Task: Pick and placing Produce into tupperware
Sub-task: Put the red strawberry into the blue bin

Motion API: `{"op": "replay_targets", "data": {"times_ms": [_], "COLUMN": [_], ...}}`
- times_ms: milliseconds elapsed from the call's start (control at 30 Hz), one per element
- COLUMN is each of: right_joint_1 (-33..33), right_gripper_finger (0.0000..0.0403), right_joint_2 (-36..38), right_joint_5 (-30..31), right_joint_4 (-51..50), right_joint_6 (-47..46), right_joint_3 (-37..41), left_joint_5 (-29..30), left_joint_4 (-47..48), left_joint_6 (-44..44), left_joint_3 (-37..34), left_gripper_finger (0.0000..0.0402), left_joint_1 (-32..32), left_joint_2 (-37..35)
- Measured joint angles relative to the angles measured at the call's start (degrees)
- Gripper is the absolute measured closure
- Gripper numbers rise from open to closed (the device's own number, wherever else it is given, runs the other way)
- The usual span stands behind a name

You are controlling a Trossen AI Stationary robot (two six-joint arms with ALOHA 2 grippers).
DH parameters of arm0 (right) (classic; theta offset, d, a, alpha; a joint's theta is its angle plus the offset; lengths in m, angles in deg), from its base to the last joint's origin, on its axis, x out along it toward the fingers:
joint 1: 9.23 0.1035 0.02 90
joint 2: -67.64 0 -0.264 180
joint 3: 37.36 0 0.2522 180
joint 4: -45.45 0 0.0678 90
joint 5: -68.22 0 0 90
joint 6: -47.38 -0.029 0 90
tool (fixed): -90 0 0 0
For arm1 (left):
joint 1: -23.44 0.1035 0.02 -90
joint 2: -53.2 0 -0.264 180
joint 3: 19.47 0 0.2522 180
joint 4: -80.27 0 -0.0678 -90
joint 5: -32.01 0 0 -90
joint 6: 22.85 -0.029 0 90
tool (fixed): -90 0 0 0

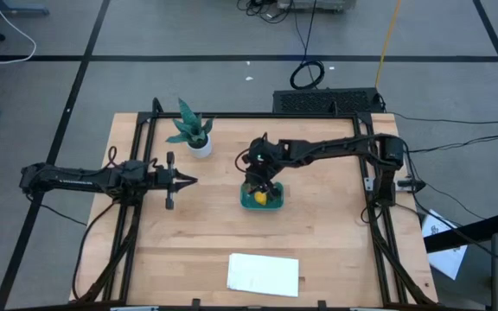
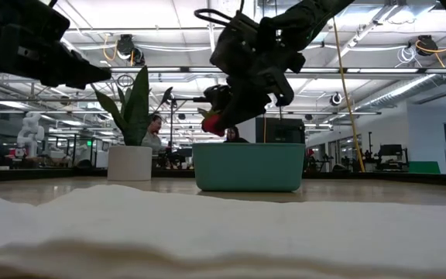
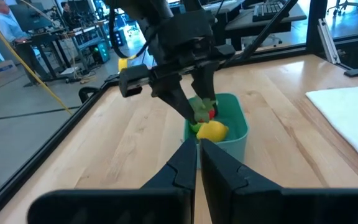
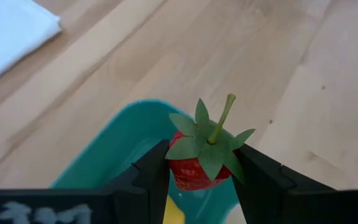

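Note:
My right gripper hangs over the teal tupperware, shut on a small red strawberry-like piece with a green leafy cap. In the left wrist view the strawberry is above the tub, which holds the yellow lemon and a bit of green beside it. In the low view the gripper is just above the tub's rim. My left gripper waits shut over the table's left part, pointing at the tub. My right gripper pinches the strawberry's red body between its two fingers, one on either side, just under the leafy cap. The fingers point down from above. The strawberry is lifted clear over the tub, its stem pointing up toward the wrist.
A potted green plant stands near the table's far edge, left of the tub. A flat white sheet lies near the table's near edge. Bare wood lies between my left gripper and the tub. People and desks show in the room beyond the table.

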Motion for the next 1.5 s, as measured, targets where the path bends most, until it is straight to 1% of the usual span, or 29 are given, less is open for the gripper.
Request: {"op": "replay_targets", "data": {"times_ms": [167, 600, 900, 1500], "right_joint_1": [0.2, 0.9, 1.2, 1.2], "right_gripper_finger": [0.0261, 0.0261, 0.0261, 0.0261], "right_joint_2": [0.0, -0.5, -3.5, -4.6], "right_joint_5": [0.0, -0.1, 0.0, 0.0], "right_joint_4": [-1.0, -2.0, -0.7, -0.9], "right_joint_6": [6.2, 15.7, 16.6, 18.2], "right_joint_3": [0.0, 0.0, 0.0, 0.0], "left_joint_5": [0.3, 1.0, 1.0, 1.0], "left_joint_4": [0.4, 0.7, 1.0, 1.6], "left_joint_6": [0.0, -0.1, -0.1, -1.1], "left_joint_3": [0.0, 0.0, 0.0, 0.0], "left_gripper_finger": [0.0376, 0.0376, 0.0376, 0.0376], "left_joint_1": [0.0, 0.0, 0.0, 0.0], "left_joint_2": [0.0, 0.0, 0.0, 0.0]}}
